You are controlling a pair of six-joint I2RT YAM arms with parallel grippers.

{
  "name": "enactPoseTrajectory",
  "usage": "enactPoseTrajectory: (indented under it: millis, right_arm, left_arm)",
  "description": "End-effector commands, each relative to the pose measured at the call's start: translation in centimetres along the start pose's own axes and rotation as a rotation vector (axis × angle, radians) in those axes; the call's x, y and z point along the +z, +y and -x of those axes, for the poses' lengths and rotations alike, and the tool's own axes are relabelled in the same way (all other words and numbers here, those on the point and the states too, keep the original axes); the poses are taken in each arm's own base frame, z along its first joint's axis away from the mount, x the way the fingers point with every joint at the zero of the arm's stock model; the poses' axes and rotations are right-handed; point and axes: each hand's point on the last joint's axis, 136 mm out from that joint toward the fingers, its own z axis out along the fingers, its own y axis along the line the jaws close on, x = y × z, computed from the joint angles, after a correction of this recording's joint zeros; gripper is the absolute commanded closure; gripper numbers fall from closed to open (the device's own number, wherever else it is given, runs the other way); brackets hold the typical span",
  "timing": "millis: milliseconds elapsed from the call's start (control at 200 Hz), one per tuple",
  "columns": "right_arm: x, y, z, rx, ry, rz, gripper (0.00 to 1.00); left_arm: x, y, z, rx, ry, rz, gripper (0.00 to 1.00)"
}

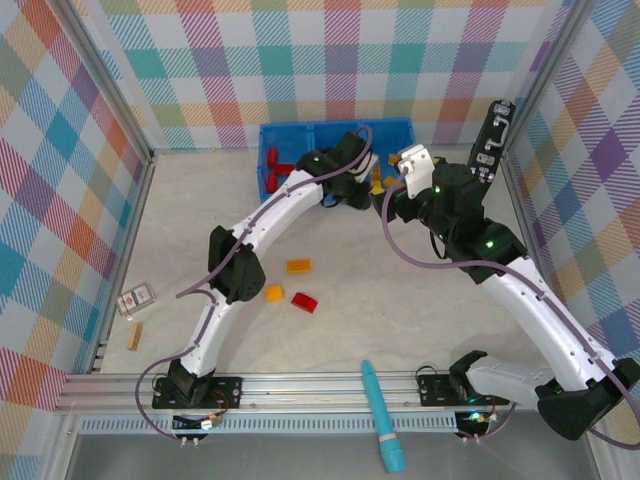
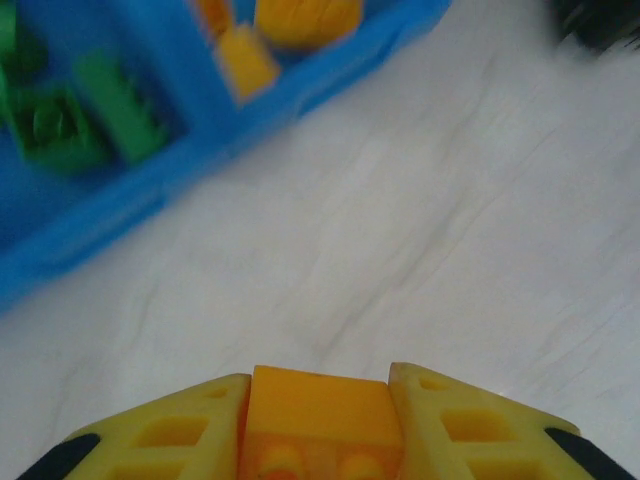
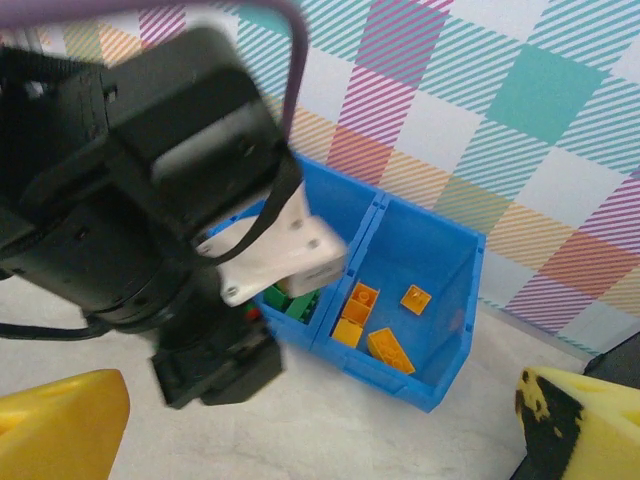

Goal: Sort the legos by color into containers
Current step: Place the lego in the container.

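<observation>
**Left fingers holding an orange brick at the bin front: risk notes**

Left fingers (image 2: 170, 435) are closed on an orange brick (image 2: 320, 410), one on each flank, with the brick seated squarely between them. The brick sits over the bare surface (image 2: 430, 250), just in front of the blue bin (image 2: 100, 235) and not yet over any compartment. It is lifted clear of the surface.

Right fingers (image 3: 60, 420) are spread wide and empty, near the bin's right end. The left arm's wrist (image 3: 150, 200) looms just ahead of them.

Risks, as judged:
- The bin's front wall stands between the brick and the compartments. A low carry could clip the rim and twist the brick out of the grip.
- The green bricks (image 2: 120, 105) lie in the compartment right beside the orange pile (image 2: 250, 55). A release on the wrong side of the divider would put the brick in with the wrong colour.
- The two wrists are close together, so a sideways swing by either arm could cause contact.
- A drop here would add to the loose orange brick (image 1: 298, 266) and red brick (image 1: 304, 302) nearer the arms' bases.
</observation>
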Motion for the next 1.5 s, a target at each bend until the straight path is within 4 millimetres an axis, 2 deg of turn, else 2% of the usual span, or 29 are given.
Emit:
enactPoseTrajectory:
  millis: [0,205,340,440,580,820,980,1070,1155,1270,1365,1385,1420,1495]
  right_arm:
    - [-0.2,-0.6,0.7,0.030,-0.035,-0.023,0.01]
    - [-0.1,-0.9,0.4,0.036,-0.042,-0.035,0.01]
    - [-0.2,-1.2,0.2,0.047,-0.045,-0.043,0.01]
    - [-0.4,-1.4,0.3,0.055,-0.052,-0.047,0.01]
    - [-0.5,-1.6,0.0,0.061,-0.051,-0.051,0.01]
    - [-0.5,-1.7,-0.1,0.078,-0.052,-0.050,0.01]
    - [-0.1,-1.5,-0.3,0.088,-0.044,-0.040,0.01]
    - [0.1,-1.5,-0.4,0.090,-0.042,-0.036,0.01]
    - [0.0,-1.5,-0.3,0.093,-0.046,-0.035,0.01]
    - [-0.2,-1.6,-0.1,0.095,-0.055,-0.040,0.01]
    - [-0.4,-1.8,0.0,0.097,-0.062,-0.047,0.01]
    - [-0.5,-1.9,0.0,0.097,-0.064,-0.048,0.01]
    - [-0.5,-2.0,0.0,0.097,-0.064,-0.051,0.01]
    - [-0.5,-2.1,-0.1,0.103,-0.060,-0.054,0.01]
  left_arm:
    - [0.2,-1.6,2.7,-0.074,-0.096,-0.034,0.64]
    - [-0.4,-2.3,10.6,-0.189,-0.452,-0.099,0.63]
    - [0.5,-2.5,14.0,-0.239,-0.631,-0.144,0.61]
    - [2.4,-1.3,14.9,-0.278,-0.713,-0.107,0.58]
    - [4.9,0.9,15.2,-0.306,-0.786,-0.017,0.57]
    - [6.1,4.6,15.2,-0.320,-0.843,0.108,0.46]
    - [6.9,6.3,14.6,-0.367,-0.814,0.108,0.47]
    - [5.4,5.7,15.2,-0.332,-0.826,0.084,0.47]
    - [3.2,5.0,16.0,-0.288,-0.829,0.074,0.47]
    - [-1.0,4.2,16.2,-0.191,-0.783,0.093,0.46]
    - [-3.9,4.7,14.4,-0.105,-0.697,0.157,0.42]
    - [-5.1,4.8,14.1,-0.089,-0.684,0.169,0.40]
    - [-6.3,5.4,13.0,-0.073,-0.640,0.201,0.38]
    - [-8.8,7.1,9.4,-0.064,-0.481,0.266,0.30]
